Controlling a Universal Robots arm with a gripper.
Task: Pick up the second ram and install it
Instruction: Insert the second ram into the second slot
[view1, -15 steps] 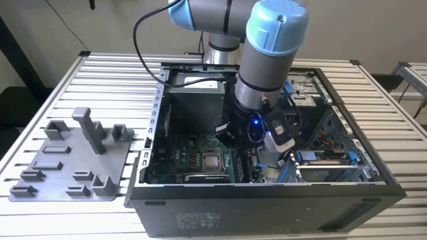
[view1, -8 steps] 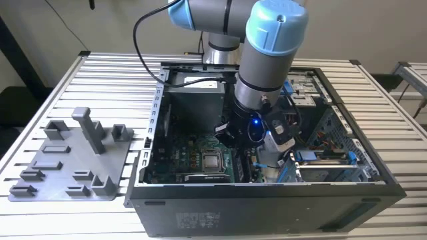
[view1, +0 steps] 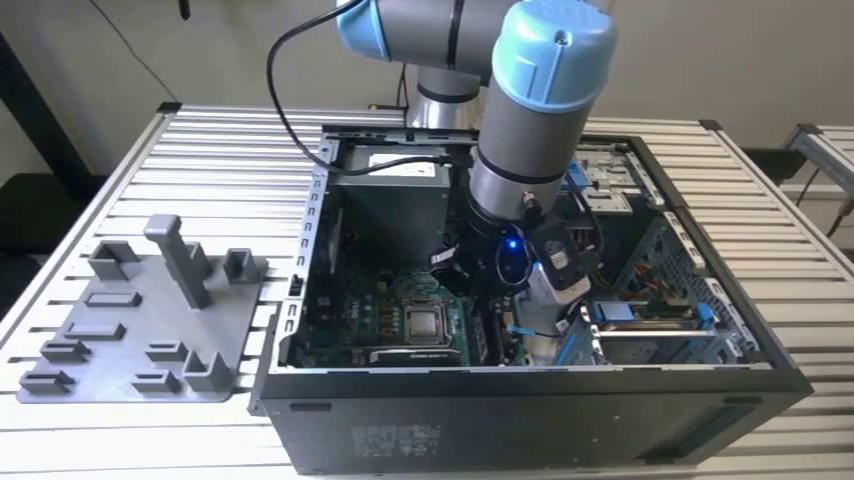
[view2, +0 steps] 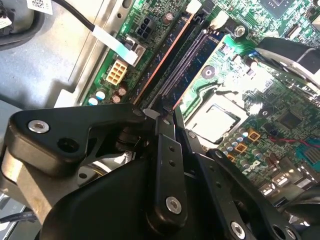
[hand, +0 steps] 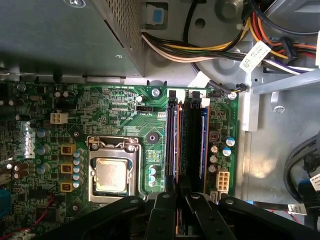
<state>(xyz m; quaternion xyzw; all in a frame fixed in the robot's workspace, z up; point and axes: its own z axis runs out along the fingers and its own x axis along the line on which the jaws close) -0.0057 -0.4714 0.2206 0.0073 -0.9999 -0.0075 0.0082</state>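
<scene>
gripper (hand: 180, 212) inside PC case (view1: 534, 385) above motherboard (hand: 120, 107) | fingers (view2: 165, 150) narrow, at memory slots (hand: 187, 140) beside CPU socket (hand: 111, 175) | second ram: can't tell if held

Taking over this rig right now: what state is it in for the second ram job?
Gripper: down inside the computer case, its tip right over the memory slots on the motherboard, beside the processor socket.
Second ram: I cannot pick it out from the dark slots in either wrist view, so whether it is held or in a slot is unclear.
Done: the arm has reached the slots.
Left: a seated stick is not confirmed; check that first.
</scene>
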